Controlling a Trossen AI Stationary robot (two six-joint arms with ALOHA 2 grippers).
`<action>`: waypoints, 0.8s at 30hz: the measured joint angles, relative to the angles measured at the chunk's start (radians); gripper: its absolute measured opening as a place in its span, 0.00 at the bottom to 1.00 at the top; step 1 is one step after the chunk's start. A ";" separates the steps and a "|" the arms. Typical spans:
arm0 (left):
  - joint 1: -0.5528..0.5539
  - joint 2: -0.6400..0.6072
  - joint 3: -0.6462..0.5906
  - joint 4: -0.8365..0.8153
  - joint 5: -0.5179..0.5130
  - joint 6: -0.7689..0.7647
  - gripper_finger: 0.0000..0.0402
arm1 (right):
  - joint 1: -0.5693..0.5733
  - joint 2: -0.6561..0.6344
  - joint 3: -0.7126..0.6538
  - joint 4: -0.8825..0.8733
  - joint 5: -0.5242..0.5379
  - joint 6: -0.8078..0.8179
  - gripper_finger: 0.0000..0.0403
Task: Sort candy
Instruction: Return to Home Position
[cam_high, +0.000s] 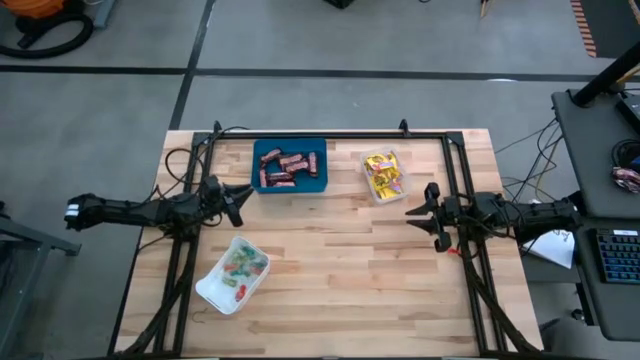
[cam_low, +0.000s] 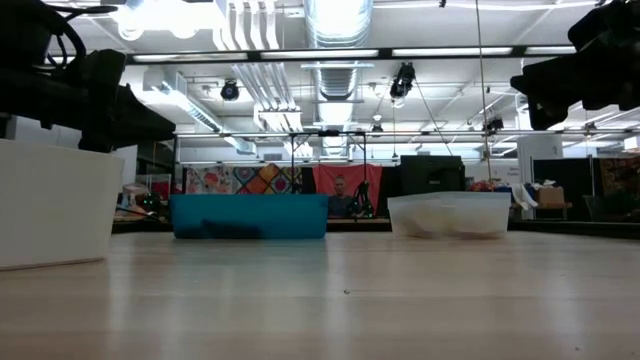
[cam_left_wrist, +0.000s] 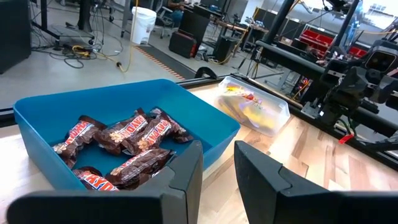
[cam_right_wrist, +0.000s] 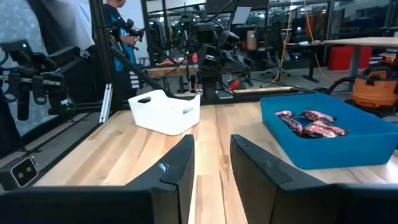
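All the candy lies in trays. The brown-red mini bars (cam_high: 288, 168) (cam_left_wrist: 124, 142) fill the blue tray (cam_high: 316, 184) near the far edge. The yellow packets (cam_high: 382, 174) sit in the clear tray (cam_left_wrist: 273, 116) to its right. The pastel sweets (cam_high: 240, 265) are in the white tray (cam_high: 212, 290) at the near left. My left gripper (cam_high: 240, 203) (cam_left_wrist: 217, 177) hovers open just left of and nearer than the blue tray, holding nothing. My right gripper (cam_high: 425, 215) (cam_right_wrist: 211, 168) hovers open and empty at the right, nearer than the clear tray.
A black frame (cam_high: 330, 135) runs along the far edge and down both sides of the wooden table (cam_high: 350, 290). In the low view the white tray (cam_low: 55, 205), blue tray (cam_low: 250, 216) and clear tray (cam_low: 450, 214) stand on the tabletop. Bare wood lies between the grippers and toward the near edge.
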 joint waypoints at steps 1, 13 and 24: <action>0.000 0.000 0.000 0.000 0.000 0.000 0.19 | 0.000 0.001 0.000 0.000 0.000 0.000 0.24; 0.000 0.001 0.000 0.000 0.000 0.000 0.19 | 0.000 0.007 0.000 0.002 0.001 -0.001 0.25; 0.000 0.001 0.000 0.000 0.000 0.000 0.19 | 0.000 0.007 0.000 0.002 0.003 -0.001 0.22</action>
